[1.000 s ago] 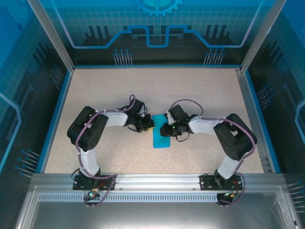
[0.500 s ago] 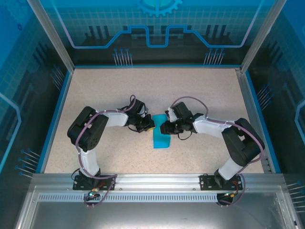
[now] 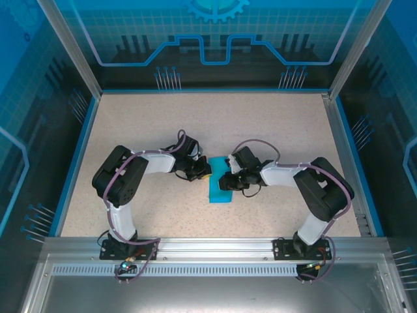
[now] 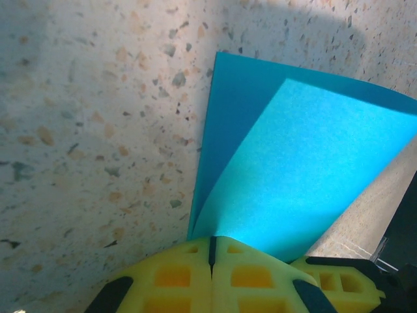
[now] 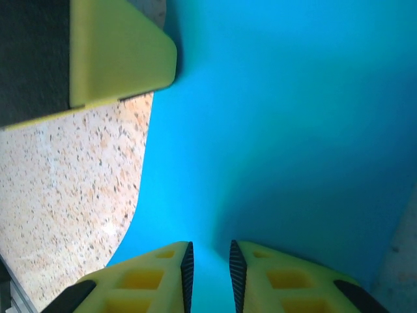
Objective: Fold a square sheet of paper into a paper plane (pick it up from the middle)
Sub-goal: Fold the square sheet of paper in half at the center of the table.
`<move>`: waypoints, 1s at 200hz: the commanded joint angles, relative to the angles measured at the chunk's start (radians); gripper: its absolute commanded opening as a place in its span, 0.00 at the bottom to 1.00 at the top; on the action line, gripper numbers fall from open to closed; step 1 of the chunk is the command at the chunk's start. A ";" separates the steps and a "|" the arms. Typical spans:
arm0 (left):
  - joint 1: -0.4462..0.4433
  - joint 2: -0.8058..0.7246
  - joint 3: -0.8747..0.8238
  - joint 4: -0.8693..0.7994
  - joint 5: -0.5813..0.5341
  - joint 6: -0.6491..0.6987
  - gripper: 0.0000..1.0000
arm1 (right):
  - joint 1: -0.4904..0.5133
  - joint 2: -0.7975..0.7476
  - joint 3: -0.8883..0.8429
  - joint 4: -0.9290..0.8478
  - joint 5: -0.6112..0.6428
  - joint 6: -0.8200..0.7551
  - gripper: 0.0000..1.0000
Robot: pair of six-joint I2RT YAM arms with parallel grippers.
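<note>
Paper: the thin teal-blue paper sheet (image 3: 218, 193) (image 4: 293, 163) (image 5: 280, 130) lies folded in two layers on the speckled beige tabletop (image 3: 195, 117), mid-table.
Left gripper (image 3: 205, 174) (image 4: 212, 254): yellow fingers pressed together, pinching the sheet's left edge.
Right gripper (image 3: 227, 182) (image 5: 208, 270): over the sheet's right part, with its yellow fingers narrowly parted and teal paper visible in the gap.

The left gripper (image 4: 212, 251) sits at the bottom edge, its two yellow fingers (image 4: 169, 277) pressed together along a thin seam. The square sheet of paper (image 4: 306, 176) lies folded on the speckled table (image 4: 98, 130), a lighter teal layer over a darker one, and narrows down into that seam. Another yellow finger piece (image 4: 342, 283) rests just beside, at the lower right
</note>
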 commanded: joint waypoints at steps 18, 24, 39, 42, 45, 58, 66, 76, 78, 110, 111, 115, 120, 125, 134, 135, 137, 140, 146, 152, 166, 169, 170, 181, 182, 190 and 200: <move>-0.004 0.060 -0.058 -0.164 -0.123 -0.026 0.00 | 0.016 -0.083 -0.122 -0.099 -0.030 0.025 0.26; -0.003 0.062 -0.060 -0.161 -0.123 -0.026 0.00 | 0.016 -0.095 -0.133 -0.101 -0.030 0.026 0.26; -0.005 0.064 -0.058 -0.160 -0.123 -0.025 0.00 | 0.026 -0.118 -0.155 -0.118 -0.024 0.028 0.26; -0.003 0.063 -0.058 -0.160 -0.123 -0.026 0.00 | 0.027 -0.122 -0.157 -0.122 -0.023 0.027 0.26; -0.004 0.063 -0.057 -0.159 -0.123 -0.026 0.00 | 0.029 -0.126 -0.160 -0.128 -0.022 0.026 0.26; -0.004 0.064 -0.058 -0.156 -0.121 -0.025 0.00 | 0.034 -0.147 -0.155 -0.155 -0.004 0.015 0.26; -0.003 0.063 -0.056 -0.157 -0.120 -0.023 0.00 | 0.034 -0.162 -0.140 -0.171 0.010 0.005 0.26; -0.005 0.063 -0.055 -0.155 -0.120 -0.021 0.00 | 0.034 -0.175 -0.106 -0.186 0.028 -0.004 0.26; -0.005 0.064 -0.055 -0.155 -0.120 -0.021 0.00 | 0.034 -0.176 -0.101 -0.187 0.030 -0.006 0.26; -0.005 0.068 -0.054 -0.150 -0.115 -0.022 0.00 | 0.044 -0.111 0.013 -0.151 0.047 0.002 0.24; -0.005 0.068 -0.054 -0.150 -0.115 -0.022 0.00 | 0.046 -0.106 0.015 -0.150 0.048 0.003 0.24; -0.005 0.068 -0.053 -0.150 -0.115 -0.023 0.00 | 0.047 -0.089 0.025 -0.146 0.050 0.007 0.23; -0.005 0.068 -0.054 -0.149 -0.115 -0.024 0.00 | 0.047 -0.070 0.034 -0.136 0.046 0.012 0.21; -0.005 0.068 -0.053 -0.149 -0.115 -0.025 0.00 | 0.049 -0.049 0.039 -0.127 0.044 0.017 0.20; -0.006 0.067 -0.052 -0.150 -0.116 -0.023 0.00 | 0.051 -0.021 0.041 -0.108 0.045 0.026 0.17; -0.006 0.067 -0.052 -0.150 -0.115 -0.023 0.00 | 0.051 -0.018 0.040 -0.106 0.045 0.026 0.17; -0.006 0.067 -0.052 -0.149 -0.115 -0.024 0.00 | 0.052 -0.013 0.039 -0.103 0.045 0.028 0.16; -0.006 0.068 -0.051 -0.149 -0.115 -0.023 0.00 | 0.053 -0.009 0.038 -0.098 0.046 0.031 0.16; -0.006 0.068 -0.051 -0.150 -0.115 -0.026 0.00 | 0.053 -0.001 0.030 -0.089 0.045 0.038 0.15; -0.007 0.068 -0.050 -0.150 -0.115 -0.025 0.00 | 0.054 0.001 0.019 -0.079 0.043 0.044 0.14; -0.008 0.068 -0.050 -0.149 -0.115 -0.026 0.00 | 0.055 -0.009 -0.021 -0.063 0.040 0.057 0.12; -0.009 0.068 -0.051 -0.150 -0.116 -0.026 0.00 | 0.056 -0.013 -0.031 -0.064 0.039 0.059 0.11; -0.008 0.068 -0.051 -0.150 -0.116 -0.025 0.00 | 0.055 -0.014 -0.034 -0.064 0.039 0.060 0.11; -0.009 0.066 -0.051 -0.152 -0.119 -0.026 0.00 | 0.055 -0.040 -0.072 -0.064 0.039 0.067 0.11; -0.008 0.066 -0.051 -0.152 -0.119 -0.026 0.00 | 0.055 -0.043 -0.075 -0.064 0.040 0.068 0.11; -0.009 0.067 -0.051 -0.152 -0.120 -0.030 0.00 | 0.057 -0.070 -0.110 -0.065 0.037 0.072 0.11; -0.009 0.068 -0.054 -0.151 -0.121 -0.032 0.00 | 0.057 -0.107 -0.152 -0.071 0.031 0.077 0.11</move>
